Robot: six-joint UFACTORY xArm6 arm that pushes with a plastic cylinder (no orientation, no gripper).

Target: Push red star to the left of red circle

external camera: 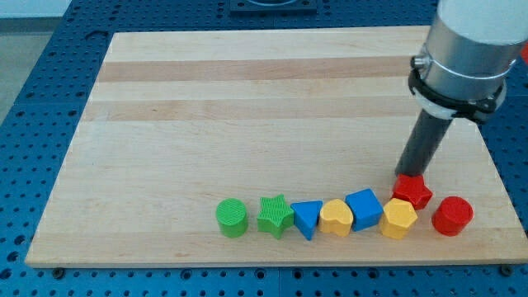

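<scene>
The red star (412, 191) lies near the view's bottom right on the wooden board (247, 99). The red circle (452, 215) is just to its right and a little lower, with a small gap between them. My tip (403, 174) is at the star's upper left edge, touching or nearly touching it. The star's lower left edge touches the yellow hexagon (398, 219).
A row of blocks runs along the board's bottom: green circle (233, 218), green star (275, 215), blue triangle (307, 219), yellow heart (336, 217), blue cube (365, 209), then the yellow hexagon. The board's right edge is close to the red circle.
</scene>
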